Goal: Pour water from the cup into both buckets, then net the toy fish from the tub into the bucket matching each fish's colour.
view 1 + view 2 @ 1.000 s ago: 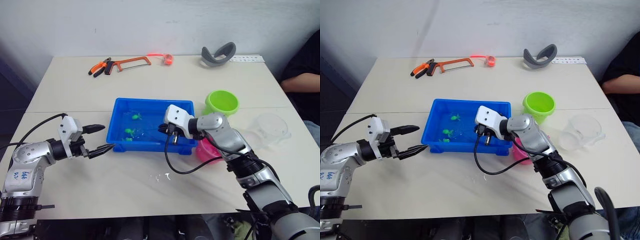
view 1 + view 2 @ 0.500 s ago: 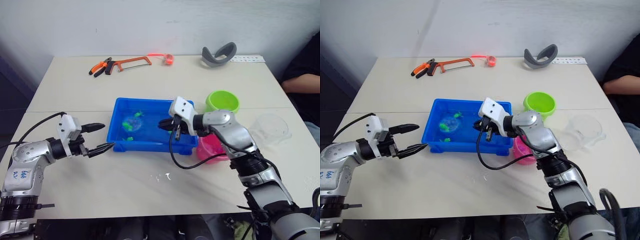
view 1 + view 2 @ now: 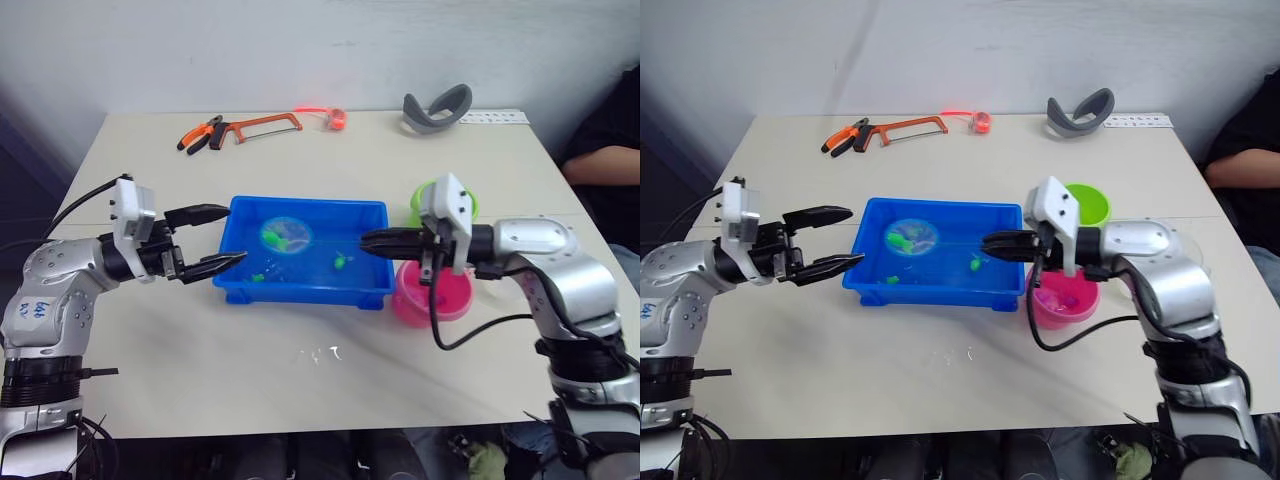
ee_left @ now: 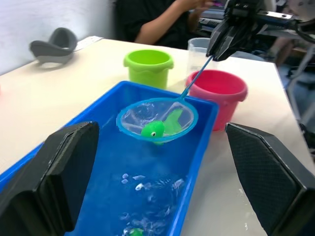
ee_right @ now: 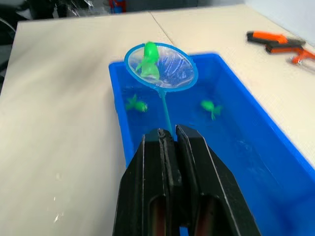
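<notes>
Blue tub (image 3: 300, 290) at the bench's middle; your right tool (image 3: 368, 240) pinches the net (image 4: 157, 119) handle, its hoop raised above the tub with one green fish (image 4: 160, 128) inside. Your left tool (image 3: 222, 237) is spread at the tub's left edge; pink bucket (image 3: 432, 297) and green bucket (image 4: 148, 66) stand toward the bench's right edge.

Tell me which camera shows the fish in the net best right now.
The left wrist view: the green fish lies side-on in the net, lifted above the tub. The right wrist view shows it from above; the eye views show a small green blob.
</notes>
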You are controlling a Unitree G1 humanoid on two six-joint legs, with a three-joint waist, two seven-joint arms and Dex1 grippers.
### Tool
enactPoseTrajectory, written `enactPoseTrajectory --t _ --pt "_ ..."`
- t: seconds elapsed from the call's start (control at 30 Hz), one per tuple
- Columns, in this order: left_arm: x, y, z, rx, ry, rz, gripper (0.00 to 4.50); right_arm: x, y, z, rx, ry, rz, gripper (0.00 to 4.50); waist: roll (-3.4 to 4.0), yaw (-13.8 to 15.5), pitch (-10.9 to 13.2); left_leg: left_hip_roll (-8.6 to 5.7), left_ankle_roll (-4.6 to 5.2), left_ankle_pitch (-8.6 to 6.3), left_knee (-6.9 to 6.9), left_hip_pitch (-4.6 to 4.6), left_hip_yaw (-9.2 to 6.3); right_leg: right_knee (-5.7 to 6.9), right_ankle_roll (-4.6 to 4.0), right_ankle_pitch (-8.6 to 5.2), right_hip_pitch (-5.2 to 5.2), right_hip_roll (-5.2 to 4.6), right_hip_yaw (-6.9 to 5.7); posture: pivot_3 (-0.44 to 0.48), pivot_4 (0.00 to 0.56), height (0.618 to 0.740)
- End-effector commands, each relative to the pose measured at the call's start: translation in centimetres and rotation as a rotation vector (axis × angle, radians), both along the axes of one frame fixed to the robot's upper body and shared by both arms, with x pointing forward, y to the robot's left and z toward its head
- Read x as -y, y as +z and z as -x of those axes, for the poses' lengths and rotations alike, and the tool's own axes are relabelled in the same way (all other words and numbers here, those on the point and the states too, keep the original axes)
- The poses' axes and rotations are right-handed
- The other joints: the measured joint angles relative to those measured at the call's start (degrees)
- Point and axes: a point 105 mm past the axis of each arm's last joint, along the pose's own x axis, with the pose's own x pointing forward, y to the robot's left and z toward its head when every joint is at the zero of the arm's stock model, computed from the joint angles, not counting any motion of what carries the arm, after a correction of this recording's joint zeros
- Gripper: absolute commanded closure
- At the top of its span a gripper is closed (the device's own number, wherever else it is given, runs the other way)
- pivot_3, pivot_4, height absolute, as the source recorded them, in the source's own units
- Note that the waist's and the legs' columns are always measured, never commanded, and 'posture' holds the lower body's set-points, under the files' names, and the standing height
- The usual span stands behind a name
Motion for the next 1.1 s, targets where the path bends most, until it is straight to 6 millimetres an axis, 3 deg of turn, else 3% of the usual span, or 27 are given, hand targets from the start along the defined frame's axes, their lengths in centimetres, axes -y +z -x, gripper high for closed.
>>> enactPoseTrajectory --t 0.03,0.3,0.53,0.63,0.8,1.1 --pt "3.0 0.6 0.7 0.015 -0.187 -0.030 0.03 4.4 2.5 2.5 0.063 -0.075 -0.014 4.50 0.00 0.1 0.0 0.00 0.00 0.00 0.00 0.00 0.00 0.00 0.00 0.00 0.00 0.00 0.00 0.000 0.150 0.740" --pt "6.0 0.6 0.1 0.019 -0.306 -0.010 0.03 10.7 3.4 5.7 0.107 -0.333 0.021 4.50 -0.01 2.1 0.0 -0.02 0.05 0.03 0.02 -0.01 -0.01 -0.08 0.01 0.00 0.06 0.01 0.01 0.000 0.150 0.740" --pt "8.0 0.0 -0.9 0.008 -0.325 0.026 0.03 16.5 3.0 5.8 0.145 -0.640 0.020 4.50 -0.02 2.8 0.0 -0.11 0.16 0.11 0.05 0.05 0.14 -0.05 0.11 0.06 0.12 0.12 0.08 0.000 0.150 0.740" --pt "8.9 0.3 -1.5 0.015 -0.301 0.051 0.03 18.2 3.0 5.1 0.180 -0.726 0.021 4.50 -0.03 3.0 0.0 -0.12 0.17 0.16 0.05 0.09 0.11 -0.02 0.12 0.07 0.16 0.11 0.10 0.000 0.150 0.740" --pt "10.5 0.3 -2.2 0.020 -0.255 0.054 0.03 21.0 2.5 1.9 0.285 -0.880 0.098 4.50 -0.02 2.9 0.0 -0.20 0.21 0.24 0.05 0.10 0.14 -0.01 0.18 0.10 0.15 0.12 0.16 0.000 0.150 0.740" --pt "11.5 0.7 -2.8 0.038 -0.191 0.060 0.03 22.8 0.6 -1.6 0.466 -0.954 0.357 4.50 -0.02 2.9 0.0 -0.18 0.15 0.29 0.02 0.08 0.14 -0.01 0.18 0.10 0.12 0.15 0.04 0.000 0.150 0.740"
